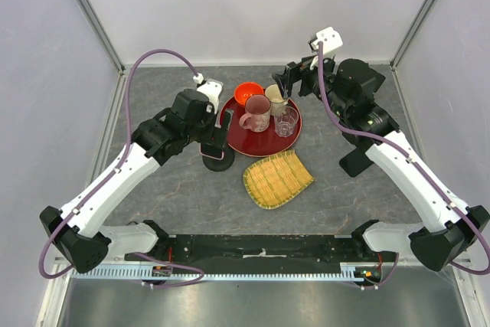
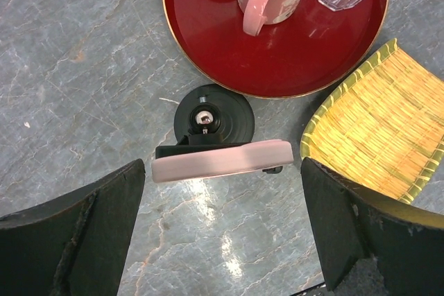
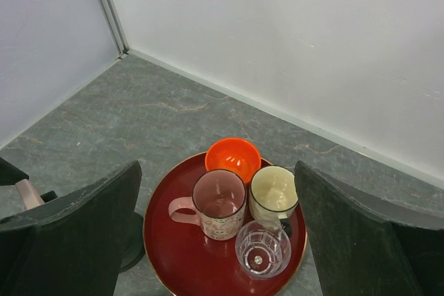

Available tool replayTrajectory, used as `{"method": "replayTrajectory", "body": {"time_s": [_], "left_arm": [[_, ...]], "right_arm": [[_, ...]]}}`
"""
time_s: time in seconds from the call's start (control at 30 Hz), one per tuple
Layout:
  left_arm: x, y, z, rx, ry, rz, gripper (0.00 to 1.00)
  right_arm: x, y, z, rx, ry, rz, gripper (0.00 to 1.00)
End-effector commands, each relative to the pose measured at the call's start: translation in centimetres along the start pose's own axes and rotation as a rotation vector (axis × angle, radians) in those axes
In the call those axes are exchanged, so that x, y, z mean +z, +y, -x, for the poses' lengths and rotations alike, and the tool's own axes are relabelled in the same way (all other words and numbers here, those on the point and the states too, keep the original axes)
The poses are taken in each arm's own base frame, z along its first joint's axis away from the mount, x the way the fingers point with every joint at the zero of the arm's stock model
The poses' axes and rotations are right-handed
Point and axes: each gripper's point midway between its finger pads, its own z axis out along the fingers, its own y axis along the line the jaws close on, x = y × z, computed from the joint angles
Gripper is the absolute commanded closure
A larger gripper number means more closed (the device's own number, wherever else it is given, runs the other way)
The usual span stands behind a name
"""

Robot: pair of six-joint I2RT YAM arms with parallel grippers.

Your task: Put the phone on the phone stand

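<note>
Open table (image 2: 83,88) lies left of the phone stand (image 2: 222,112); the red tray (image 2: 208,39) crowds above, the bamboo tray (image 2: 378,126) to the right.

1. This is a robotics lab test cell, not a home or a shop.
2. Plain white panel walls (image 1: 253,5) with bare aluminium corner posts (image 1: 92,13) box in a grey marble-patterned surface (image 1: 191,197).
3. Two white-and-black jointed robot arms, left (image 1: 115,181) and right (image 1: 413,174), are bolted to a black mounting rail (image 1: 260,249) at the near edge, with a loose purple cable (image 1: 153,55) looping over the left one.
4. The household things look staged: a round red lacquer tray (image 1: 256,144) of cups, a yellow woven bamboo basket (image 1: 277,179), and a pink-edged phone (image 2: 222,159) at a black round-footed stand (image 2: 214,112).
</note>
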Motion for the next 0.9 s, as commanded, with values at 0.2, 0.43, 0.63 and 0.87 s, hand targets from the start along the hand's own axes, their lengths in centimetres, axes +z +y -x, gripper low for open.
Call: {"method": "replayTrajectory", "body": {"time_s": [0.2, 0.43, 0.63, 0.87], "left_arm": [[1.4, 0.4, 1.0, 0.022, -0.017, 0.043, 0.06], [2.0, 1.2, 0.4, -0.014, -0.001, 0.101, 0.24], [2.4, 0.9, 0.0, -0.045, 0.013, 0.101, 0.49], [1.6, 1.4, 0.2, -0.061, 0.005, 0.123, 0.88]], "right_arm": [[-0.1, 0.3, 1.2, -0.003, -0.046, 0.026, 0.02], [0.0, 0.0, 0.9, -0.005, -0.042, 0.014, 0.02], [0.0, -0.2, 0.7, -0.005, -0.039, 0.009, 0.02], [0.0, -0.3, 0.5, -0.007, -0.033, 0.008, 0.02]]}}
